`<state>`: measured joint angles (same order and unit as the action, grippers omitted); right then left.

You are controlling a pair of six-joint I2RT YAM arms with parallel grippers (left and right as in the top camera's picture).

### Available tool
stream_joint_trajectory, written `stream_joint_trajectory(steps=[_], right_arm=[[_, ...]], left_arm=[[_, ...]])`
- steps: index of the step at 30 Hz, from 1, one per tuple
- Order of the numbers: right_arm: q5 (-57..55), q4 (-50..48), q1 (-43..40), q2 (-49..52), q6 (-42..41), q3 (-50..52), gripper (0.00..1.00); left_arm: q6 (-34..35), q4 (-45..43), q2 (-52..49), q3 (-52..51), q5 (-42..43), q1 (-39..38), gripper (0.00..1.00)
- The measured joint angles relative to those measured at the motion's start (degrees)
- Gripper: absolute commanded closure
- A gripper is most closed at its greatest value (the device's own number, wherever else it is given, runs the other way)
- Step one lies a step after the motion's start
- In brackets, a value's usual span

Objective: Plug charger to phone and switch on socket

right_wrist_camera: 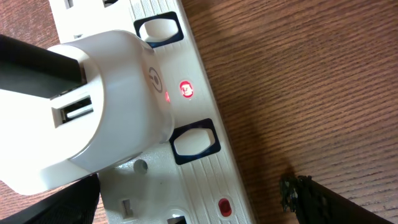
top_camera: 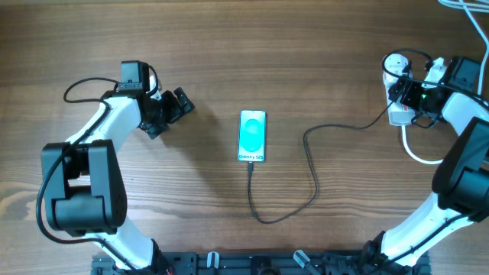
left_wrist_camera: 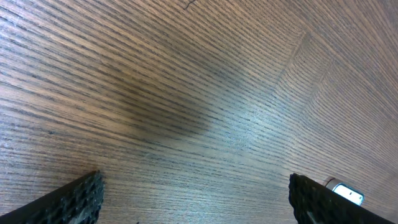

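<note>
The phone [top_camera: 253, 136] lies flat at mid-table, teal screen up. The thin black charger cable [top_camera: 309, 164] runs from the phone's near end, loops right and goes up to the white socket strip [top_camera: 399, 113] at the far right. My right gripper [top_camera: 405, 95] is open directly over the strip. In the right wrist view a white plug adapter [right_wrist_camera: 99, 124] sits in the strip [right_wrist_camera: 199, 180], a red light [right_wrist_camera: 186, 89] glows beside it, and a white rocker switch [right_wrist_camera: 194, 142] lies between my fingers. My left gripper [top_camera: 172, 111] is open and empty, left of the phone; a phone corner [left_wrist_camera: 345, 192] shows in its wrist view.
A thick white cord [top_camera: 412, 149] curves down from the strip by the right arm. More white cable [top_camera: 466, 15] lies at the far right corner. The arm bases stand at the near table edge.
</note>
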<state>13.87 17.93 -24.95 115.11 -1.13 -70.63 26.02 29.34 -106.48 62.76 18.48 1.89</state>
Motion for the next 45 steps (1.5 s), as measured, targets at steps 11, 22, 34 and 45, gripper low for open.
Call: stream_joint_trajectory(steps=[11, 22, 34, 45], right_arm=[[-3.19, -1.22, -0.02, -3.17, -0.59, 1.42, 0.00], [-4.50, -4.28, -0.33, -16.98, -2.49, 0.57, 0.00], [-4.50, -4.07, -0.33, -17.05, -2.69, 0.52, 0.00], [-4.52, -3.45, -0.33, -27.28, -2.71, 0.52, 0.00]], left_arm=[[0.00, 0.00, 0.00, 0.00, 0.00, 0.00, 0.00], [0.00, 0.00, 0.00, 0.00, 0.00, 0.00, 0.00], [0.00, 0.00, 0.00, 0.00, 0.00, 0.00, 0.00], [0.00, 0.00, 0.00, 0.00, 0.00, 0.00, 0.00]])
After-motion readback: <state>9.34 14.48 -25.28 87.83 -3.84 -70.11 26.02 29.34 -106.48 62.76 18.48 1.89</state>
